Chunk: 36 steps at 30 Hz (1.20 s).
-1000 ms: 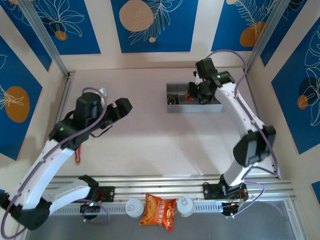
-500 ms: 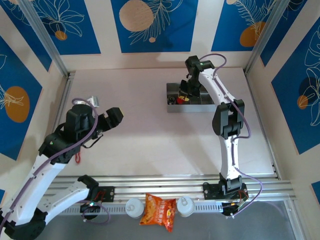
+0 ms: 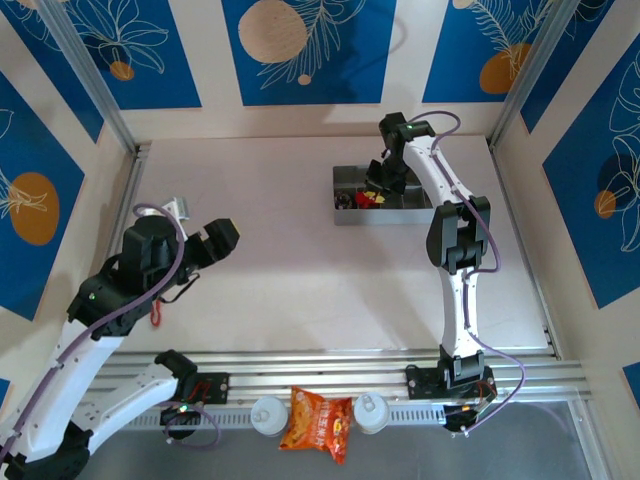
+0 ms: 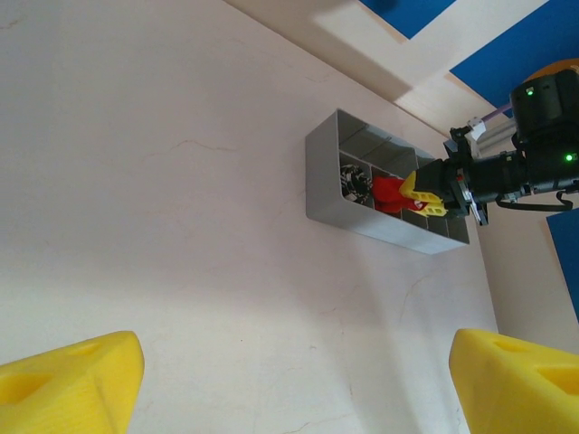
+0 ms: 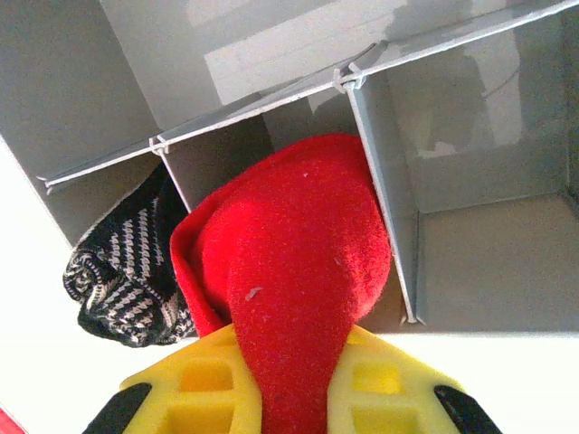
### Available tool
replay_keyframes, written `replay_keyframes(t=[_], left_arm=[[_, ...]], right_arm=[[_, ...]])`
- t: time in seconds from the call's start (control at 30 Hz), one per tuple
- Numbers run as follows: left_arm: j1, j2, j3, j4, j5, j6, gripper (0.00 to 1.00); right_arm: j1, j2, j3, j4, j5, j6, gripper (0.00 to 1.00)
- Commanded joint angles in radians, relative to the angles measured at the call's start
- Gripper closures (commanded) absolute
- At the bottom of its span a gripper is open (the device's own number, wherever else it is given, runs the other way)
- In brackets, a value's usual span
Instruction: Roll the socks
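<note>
My right gripper [image 5: 294, 384] is shut on the rolled red sock [image 5: 298, 253], holding it at the mouth of a compartment of the grey divided tray [image 5: 380, 181]. The black-and-white striped sock [image 5: 127, 271] lies bundled in the neighbouring compartment to the left. From above, the right gripper [image 3: 378, 190] reaches over the tray [image 3: 390, 218], with the red sock [image 3: 368, 199] beside the striped sock [image 3: 345, 200]. My left gripper [image 3: 222, 235] hangs open over bare table at the left. Between its yellow fingertips [image 4: 81, 380] there is nothing, and it looks toward the tray [image 4: 362, 217].
An orange snack bag [image 3: 316, 420] lies on the rail at the near edge, between two white round caps [image 3: 268, 415]. A small red item [image 3: 156, 315] sits by the left arm. Patterned walls close in the table at the back and on both sides.
The right arm has folded in and lowered the red sock toward the tray, beside the striped sock. The left gripper has drawn back toward the near left, still open.
</note>
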Motion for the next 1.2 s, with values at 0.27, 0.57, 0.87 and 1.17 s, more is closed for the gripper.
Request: replay_keyframes(t=[0.27,0.57,0.87,1.17], left_arm=[[0.011,0.002,-0.009,-0.004,-0.019,-0.017,0.13],[0.01,0.008,-0.01,-0.001,-0.007,-0.029,0.13],[0.01,0.0,-0.007,-0.01,-0.01,-0.037,0.12],[0.01,0.002,-0.009,-0.004,-0.005,-0.043,0.12]], right_arm=[[0.001,-0.043,0.011,-0.053,0.053,0.09,1.0],[-0.016,0.045,0.046,-0.036,-0.013,0.18,1.0],[-0.021,0.122,0.089,-0.038,-0.002,0.264,1.0],[-0.013,0.151,0.147,-0.069,0.008,0.268,0.88]])
